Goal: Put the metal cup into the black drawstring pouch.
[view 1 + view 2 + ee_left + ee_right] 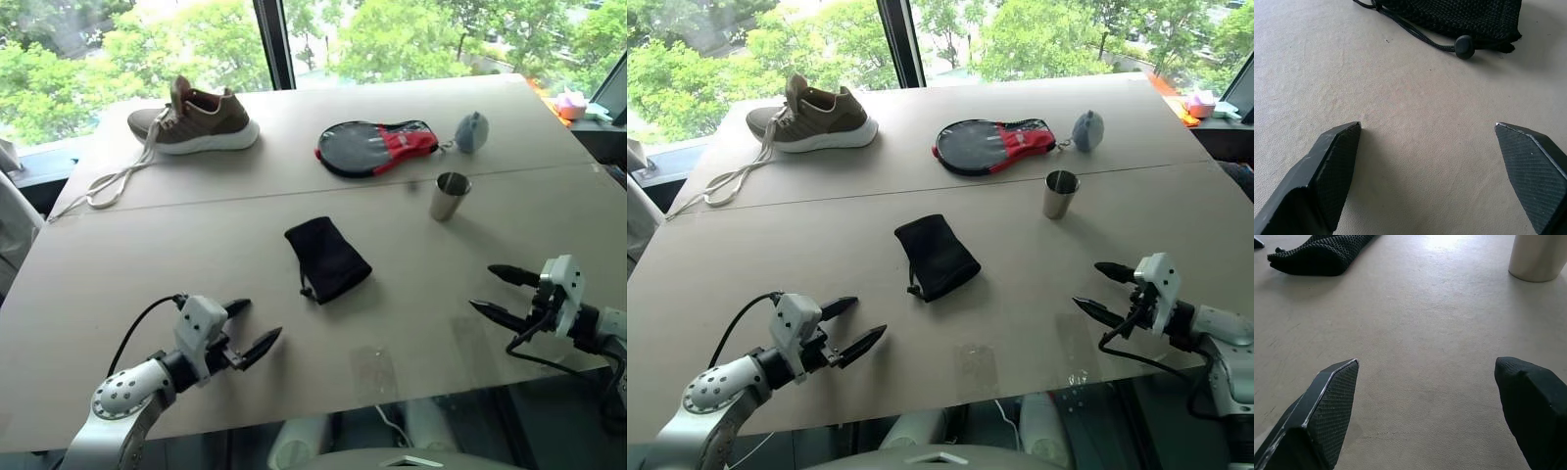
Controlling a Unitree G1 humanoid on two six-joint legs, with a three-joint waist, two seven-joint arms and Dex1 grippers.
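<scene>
I see the metal cup [450, 196] upright on the table [196, 245], at 2 o'clock from the black drawstring pouch [326, 258]. It looks rigid, light and slick, so I would grip mid-wall; the pouch is limp. Left tool [253, 331] and right tool [500, 292] are both released and empty.

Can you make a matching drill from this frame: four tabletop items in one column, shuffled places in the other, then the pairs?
Items:
1. metal cup
2. black drawstring pouch
3. brown sneaker
4. grey fuzzy ball

Places:
A. far left of the table, laces trailing toward the left edge
B. middle of the table, lying flat
C. upright on the right side, just nearer than the paddle case
D. far right, by the narrow end of the paddle case

Pairs: 1-C, 2-B, 3-A, 4-D
</scene>
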